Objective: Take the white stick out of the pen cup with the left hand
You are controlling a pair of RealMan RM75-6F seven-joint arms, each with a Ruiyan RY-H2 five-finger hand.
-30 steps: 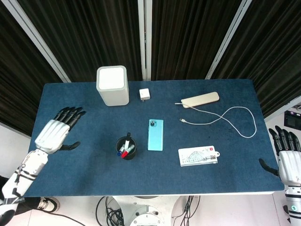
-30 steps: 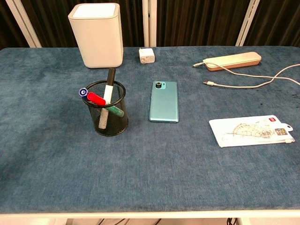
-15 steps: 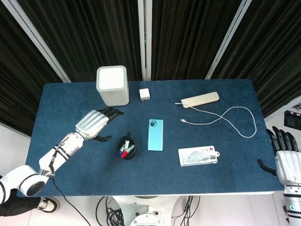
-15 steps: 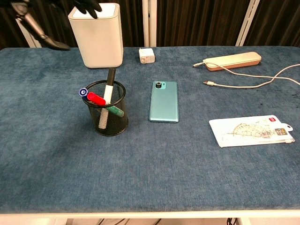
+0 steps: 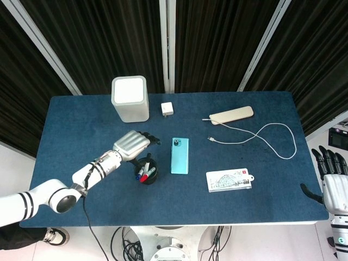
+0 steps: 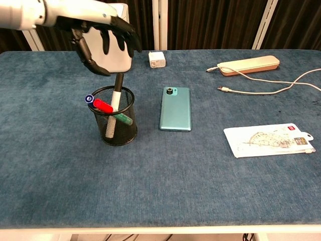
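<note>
A black mesh pen cup (image 6: pixel 114 123) (image 5: pixel 145 171) stands left of the middle of the blue table. In it stands the white stick (image 6: pixel 115 103) with a black top end, leaning upright, beside red, blue and green pens. My left hand (image 6: pixel 98 31) (image 5: pixel 132 145) hovers just above the cup with its fingers spread and pointing rightwards, holding nothing and not touching the stick. My right hand (image 5: pixel 333 181) hangs off the table's right edge, fingers apart and empty; the chest view does not show it.
A white box-shaped speaker (image 5: pixel 130 98) stands behind the cup, partly covered by my left hand in the chest view. A teal phone (image 6: pixel 175 108) lies right of the cup. A white charger (image 6: pixel 157 58), a beige power bank with cable (image 6: pixel 249 65) and a white packet (image 6: pixel 268 140) lie further off.
My left hand has swept from the table's left edge rightwards to just above the pen cup, staying open. The right hand has barely moved.
</note>
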